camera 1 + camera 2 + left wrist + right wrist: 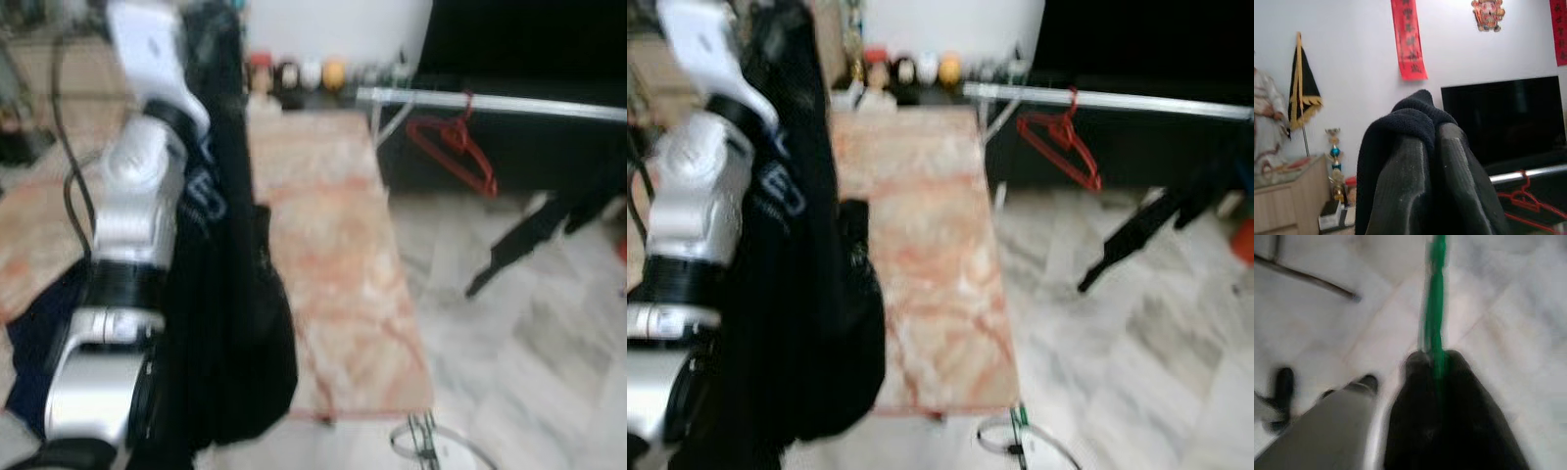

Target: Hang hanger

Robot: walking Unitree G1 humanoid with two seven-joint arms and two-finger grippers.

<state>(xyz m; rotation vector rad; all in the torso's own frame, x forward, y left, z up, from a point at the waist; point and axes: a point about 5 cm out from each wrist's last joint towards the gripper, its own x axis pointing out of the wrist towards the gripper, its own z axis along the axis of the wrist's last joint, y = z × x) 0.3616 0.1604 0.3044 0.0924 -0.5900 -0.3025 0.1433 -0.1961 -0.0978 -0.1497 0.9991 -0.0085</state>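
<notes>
I am holding the black garment (1410,147) pinched in the left gripper (1432,161); the right gripper (1442,377) is clamping a green hanger (1435,298). I should approach the rail (509,103) squarely, beside the red hanger (456,147).

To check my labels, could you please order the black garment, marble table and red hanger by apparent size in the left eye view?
1. Marble table
2. Black garment, inflated by nearness to camera
3. Red hanger

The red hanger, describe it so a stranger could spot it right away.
Find the silver rail running across the dark area right of the marble table. The red hanger hangs from it near its left end, empty, the sole red thing on that rail.
</notes>
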